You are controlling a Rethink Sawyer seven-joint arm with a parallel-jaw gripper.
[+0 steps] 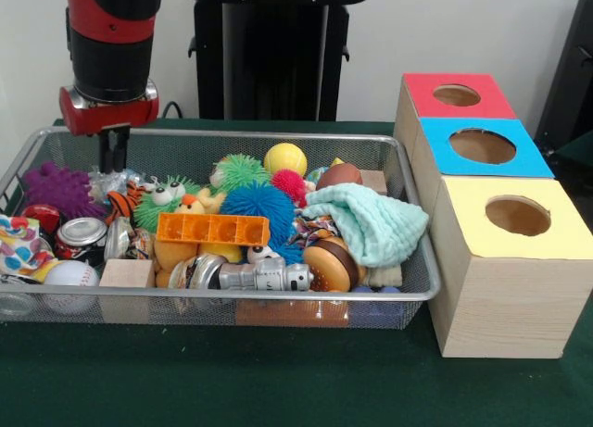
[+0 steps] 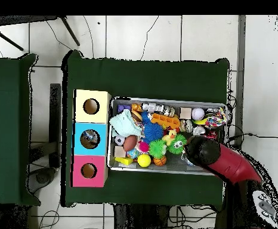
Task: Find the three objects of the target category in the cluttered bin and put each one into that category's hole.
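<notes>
The cluttered bin (image 1: 278, 134) is a silver wire-mesh basket on the green table, also in the overhead view (image 2: 168, 99). It holds several toys: a yellow ball (image 1: 284, 158), a blue spiky ball (image 1: 258, 205), a green spiky ball (image 1: 243, 170), an orange block (image 1: 211, 229), a teal cloth (image 1: 366, 219), a purple spiky toy (image 1: 57, 188) and a toy burger (image 1: 332, 265). My gripper (image 1: 113, 160) reaches down into the bin's far left corner, next to the purple toy. In the overhead view the red arm (image 2: 212, 155) covers it.
Three wooden boxes with round holes stand in a row to the right of the bin: red top (image 1: 457, 95), blue top (image 1: 482, 146), yellow top (image 1: 517, 216). A baseball (image 1: 70, 275), a wooden cube (image 1: 126, 273) and a silver toy robot (image 1: 259, 277) lie along the bin's near wall.
</notes>
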